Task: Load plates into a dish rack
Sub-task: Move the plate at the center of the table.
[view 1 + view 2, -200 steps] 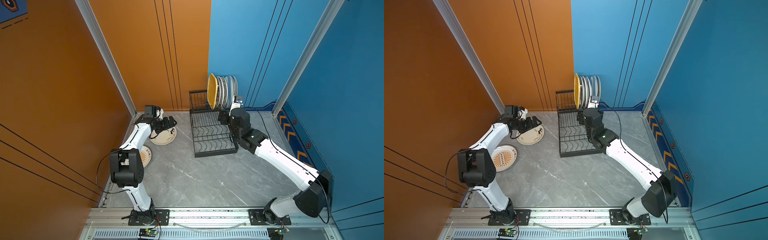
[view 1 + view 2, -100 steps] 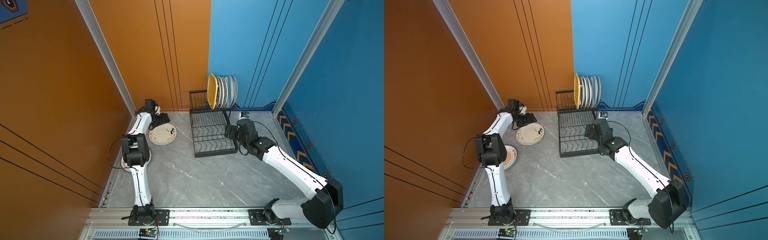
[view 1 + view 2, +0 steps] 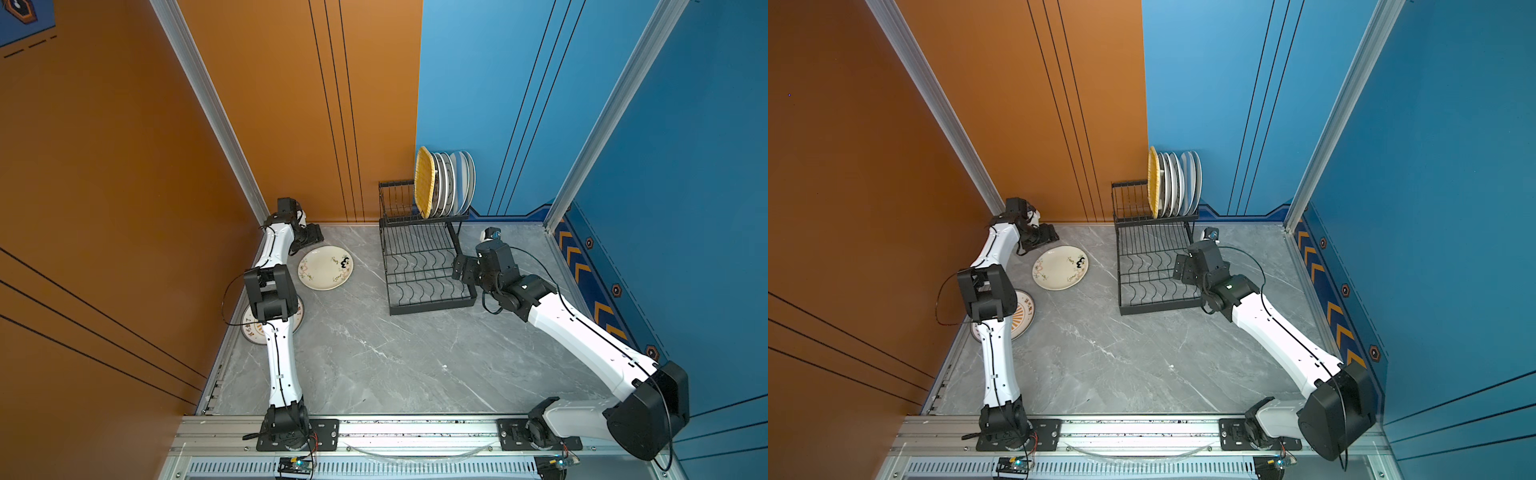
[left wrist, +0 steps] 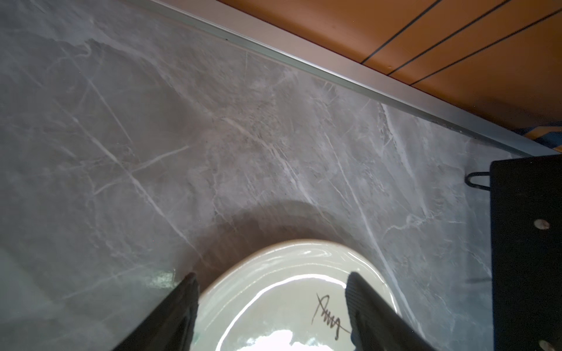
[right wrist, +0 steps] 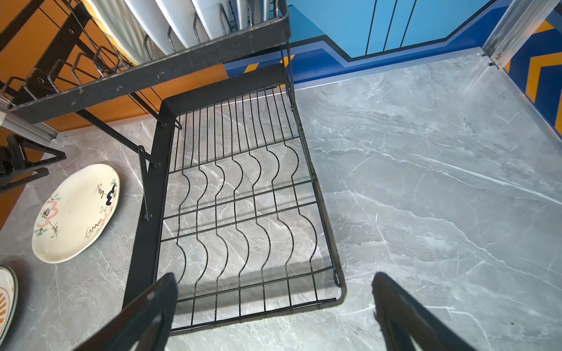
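The dish rack (image 3: 428, 266) stands at the far side of the bench (image 3: 374, 353). In its high back part, a yellow tray (image 3: 424, 183) and a row of white plates (image 3: 453, 183) stand on edge, side by side. A cream plate (image 3: 325, 267) with small drawings lies flat on the bench, just left of the rack. The left tool (image 4: 270, 279) is at the far edge of this plate. It is open, and the plate's rim shows between its two fingers. A second plate (image 3: 1025, 312) with orange lines lies nearer, partly hidden under the left arm (image 3: 984, 291). The right tool (image 5: 273, 276) hangs by the right side of the rack, above its low front part. Its fingers are spread wide apart.
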Controlling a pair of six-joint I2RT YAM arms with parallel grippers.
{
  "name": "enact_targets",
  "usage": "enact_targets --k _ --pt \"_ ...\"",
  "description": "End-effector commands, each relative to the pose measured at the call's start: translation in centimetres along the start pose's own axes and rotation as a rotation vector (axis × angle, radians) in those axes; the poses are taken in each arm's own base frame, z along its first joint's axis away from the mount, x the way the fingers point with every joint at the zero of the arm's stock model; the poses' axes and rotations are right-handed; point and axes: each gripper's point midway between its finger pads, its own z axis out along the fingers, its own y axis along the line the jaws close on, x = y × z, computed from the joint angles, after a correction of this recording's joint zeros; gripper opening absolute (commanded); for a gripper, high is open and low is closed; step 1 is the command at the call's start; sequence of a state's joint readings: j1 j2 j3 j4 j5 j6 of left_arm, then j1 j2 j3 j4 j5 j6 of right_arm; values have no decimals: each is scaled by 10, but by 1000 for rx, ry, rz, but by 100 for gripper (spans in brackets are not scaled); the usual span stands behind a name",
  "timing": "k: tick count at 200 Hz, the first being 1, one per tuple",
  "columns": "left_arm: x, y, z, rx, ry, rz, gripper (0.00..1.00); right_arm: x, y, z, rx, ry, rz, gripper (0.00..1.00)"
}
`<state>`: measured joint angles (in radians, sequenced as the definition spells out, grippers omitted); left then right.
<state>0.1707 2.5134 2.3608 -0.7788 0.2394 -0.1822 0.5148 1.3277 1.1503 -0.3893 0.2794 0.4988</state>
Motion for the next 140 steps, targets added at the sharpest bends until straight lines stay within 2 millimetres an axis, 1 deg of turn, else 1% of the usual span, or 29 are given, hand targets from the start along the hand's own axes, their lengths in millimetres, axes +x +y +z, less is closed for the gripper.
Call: enact_targets --k 1,26,62,101,140 --pt "2 3 8 29 28 -1 77 -1 -3 -5 0 17 8 100" --pt "6 4 20 51 41 -6 78 -3 -5 -3 4 21 13 100" --pt "19 -2 33 88 82 -11 81 -5 -4 1 0 30 13 100" --pt "28 -20 41 137 107 -4 82 -6 -4 5 -5 42 14 100" --pt "34 -41 39 194 128 10 82 -5 -6 6 -7 48 19 100"
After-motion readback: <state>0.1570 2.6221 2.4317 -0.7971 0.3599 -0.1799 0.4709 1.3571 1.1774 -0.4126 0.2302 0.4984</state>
